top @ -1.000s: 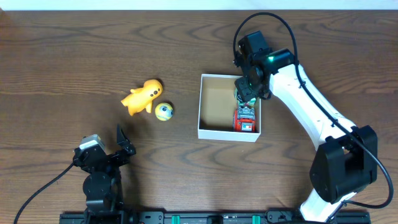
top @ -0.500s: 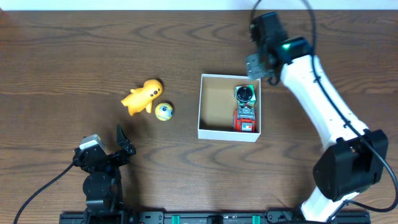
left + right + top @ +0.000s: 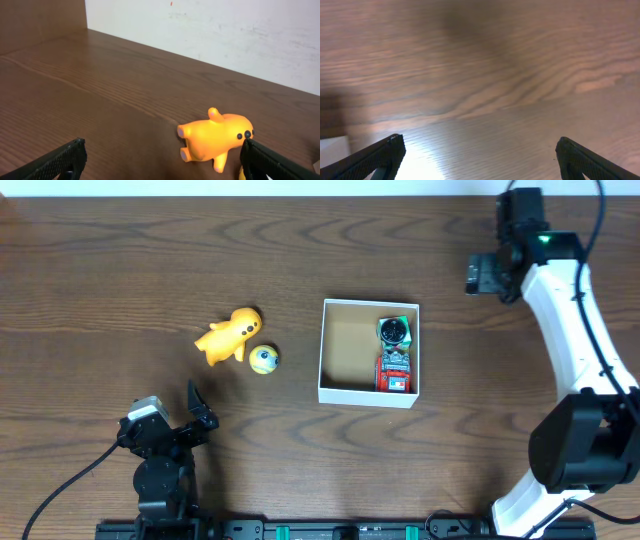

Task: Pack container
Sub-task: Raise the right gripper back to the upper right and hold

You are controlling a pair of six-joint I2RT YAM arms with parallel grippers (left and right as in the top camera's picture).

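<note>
Right gripper (image 3: 481,152): fingers wide apart with nothing between them. It hangs over bare table (image 3: 100,280), well apart from the container and beyond its far right corner.
Left gripper (image 3: 162,152): fingers also spread wide and holding nothing, well above the near left of the table.
Container (image 3: 320,352): sits near the middle of the table, a little right of centre, with its open top facing up.
Container axis: it is square, so no side is the long one. Its white walls run parallel to the table edges.
Inside the container: a green and black toy (image 3: 394,330) and a red toy (image 3: 396,372) lie in a row along the right wall, green farther back and red nearer. They are touching or nearly so. The left part of the brown floor is bare.
Left of the container: a yellow toy (image 3: 230,335) lies slanted, with a small yellow and blue ball (image 3: 263,359) just beside it on the container side.
Overhead only: the container, its contents, the ball and both arms together.
Left wrist only: the yellow toy (image 3: 215,140) lies on its side with three black dots at its right end. A white wall (image 3: 225,30) stands behind the table.
Right wrist only: blurred wood grain, plus a pale corner at the lower left edge. I cannot tell what that corner is.
</note>
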